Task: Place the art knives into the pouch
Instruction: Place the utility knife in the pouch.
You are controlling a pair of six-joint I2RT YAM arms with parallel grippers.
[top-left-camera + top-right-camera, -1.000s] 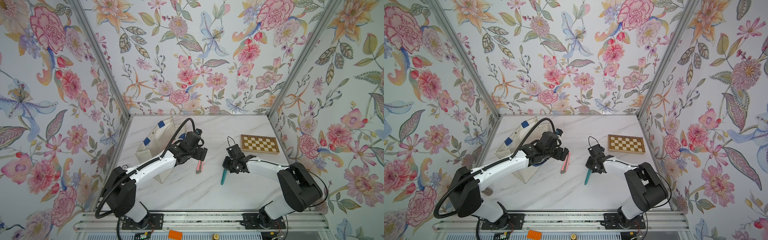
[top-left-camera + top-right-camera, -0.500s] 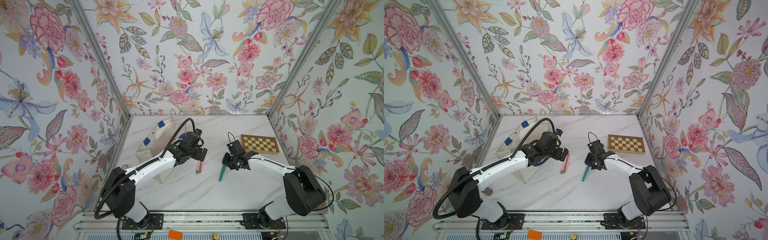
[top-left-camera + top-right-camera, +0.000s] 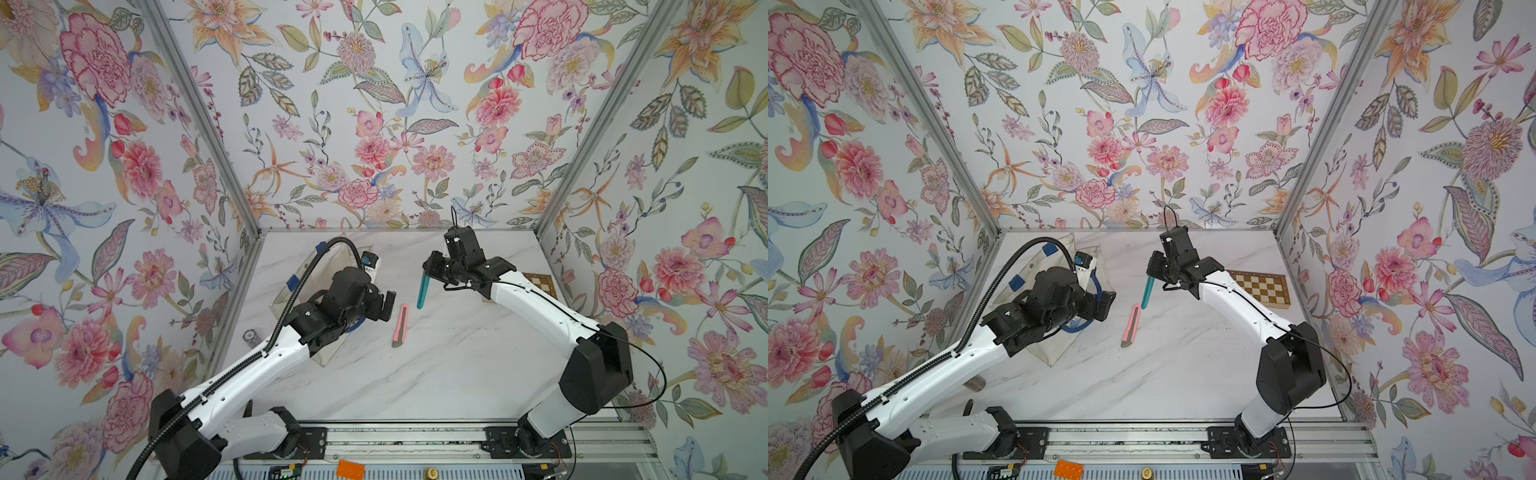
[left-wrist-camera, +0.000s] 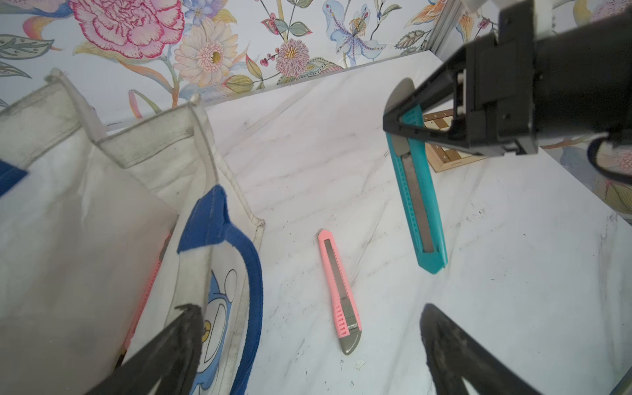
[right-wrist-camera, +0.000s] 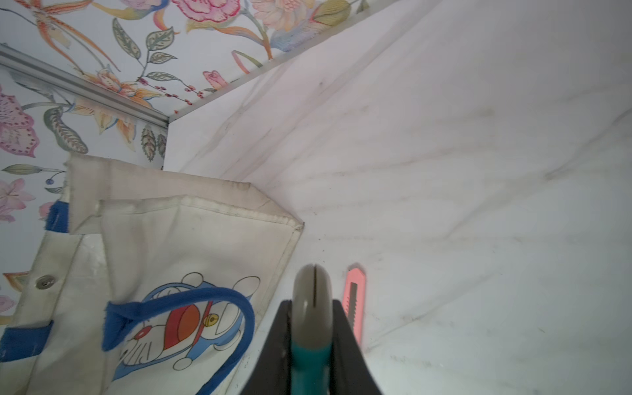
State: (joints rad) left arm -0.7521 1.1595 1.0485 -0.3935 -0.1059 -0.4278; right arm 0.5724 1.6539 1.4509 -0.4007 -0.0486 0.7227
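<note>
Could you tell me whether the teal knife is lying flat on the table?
No, the teal knife hangs from the right pincer, shut on its grey end.

My right arm reaches forward, its right end effector (image 3: 429, 268) pinching a teal knife (image 3: 423, 291); my left end effector (image 3: 384, 307) gapes wide.

Light is bright, even and diffuse in both top views. Shadows on the table (image 3: 457, 374) are soft and faint, with only a thin one along the pink knife (image 3: 400, 326). No hard glare. Centre is sharp and the walls splay out toward the edges from the wide lens. In the left wrist view the black fingers (image 4: 455, 352) are blurred, the close-up bag (image 4: 68, 256) is soft and the teal knife (image 4: 419, 205) is crisp. The right wrist view is hazy, with a pale, low-contrast table and the knife's grey end slightly soft.
</note>
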